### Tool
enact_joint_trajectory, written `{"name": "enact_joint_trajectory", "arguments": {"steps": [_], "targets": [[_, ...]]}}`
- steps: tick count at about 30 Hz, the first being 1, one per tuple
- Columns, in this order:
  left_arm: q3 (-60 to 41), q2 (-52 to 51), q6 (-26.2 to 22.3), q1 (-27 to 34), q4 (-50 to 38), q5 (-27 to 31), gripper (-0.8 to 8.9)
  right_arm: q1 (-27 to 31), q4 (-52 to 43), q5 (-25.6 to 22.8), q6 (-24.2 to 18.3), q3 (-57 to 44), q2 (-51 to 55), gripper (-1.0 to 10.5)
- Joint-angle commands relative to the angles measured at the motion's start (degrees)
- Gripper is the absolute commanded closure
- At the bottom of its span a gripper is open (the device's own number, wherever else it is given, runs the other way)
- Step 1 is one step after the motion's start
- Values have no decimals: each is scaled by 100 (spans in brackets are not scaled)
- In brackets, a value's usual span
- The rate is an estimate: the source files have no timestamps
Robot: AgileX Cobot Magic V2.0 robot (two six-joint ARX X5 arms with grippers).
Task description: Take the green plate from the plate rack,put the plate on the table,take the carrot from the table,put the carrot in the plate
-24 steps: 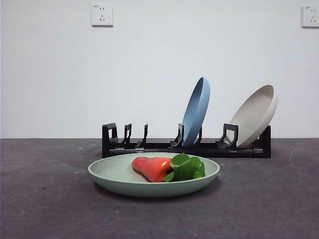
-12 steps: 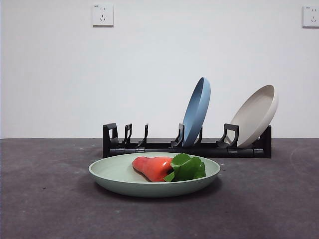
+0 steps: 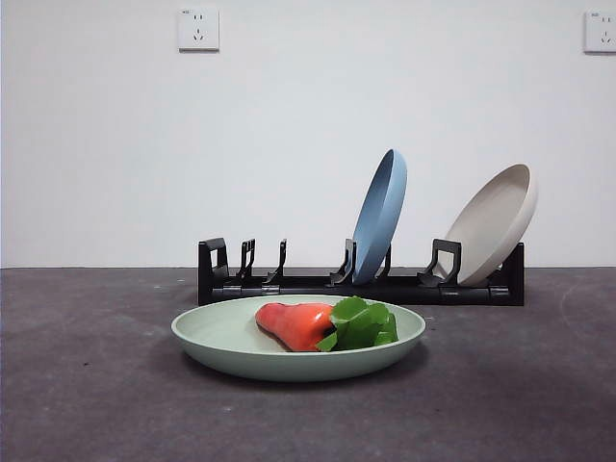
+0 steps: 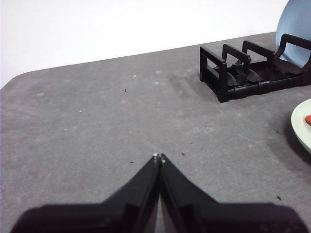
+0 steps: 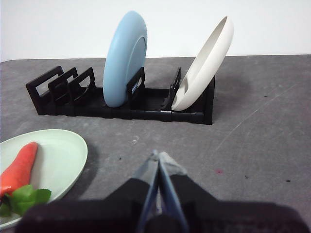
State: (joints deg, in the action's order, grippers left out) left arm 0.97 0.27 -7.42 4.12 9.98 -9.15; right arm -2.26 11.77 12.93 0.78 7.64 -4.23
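Carrot [image 3: 296,324] lies in green plate [image 3: 231,348]; both grippers' fingers pressed together, empty

The table [image 3: 87,385] bears the green plate [image 3: 241,351] and plate rack [image 3: 318,286].

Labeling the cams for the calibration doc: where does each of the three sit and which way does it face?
Front view: low, at table height, facing the green plate holding the carrot, the plate rack and wall behind; no arm in sight.
Left wrist view: above bare table, looking toward the rack's empty end; the left pincer, shut, rises from the bottom edge.
Right wrist view: faces the rack with the blue plate and beige plate; the right pincer is shut.
Shared: rack and green plate appear in all three.
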Motion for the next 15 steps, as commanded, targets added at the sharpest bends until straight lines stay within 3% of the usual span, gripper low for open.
{"name": "enact_joint_trajectory", "arguments": {"steps": [1, 6, 15], "targets": [[-79, -17, 37, 15, -15, -4, 817, -2, -59, -157, 20, -243, 166, 946], [-79, -17, 37, 15, -15, -7, 817, -7, -59, -573, 358, -573, 389, 946], [-79, -17, 37, 15, -17, -4, 817, -15, -85, -597, 437, -697, 417, 946]]}}
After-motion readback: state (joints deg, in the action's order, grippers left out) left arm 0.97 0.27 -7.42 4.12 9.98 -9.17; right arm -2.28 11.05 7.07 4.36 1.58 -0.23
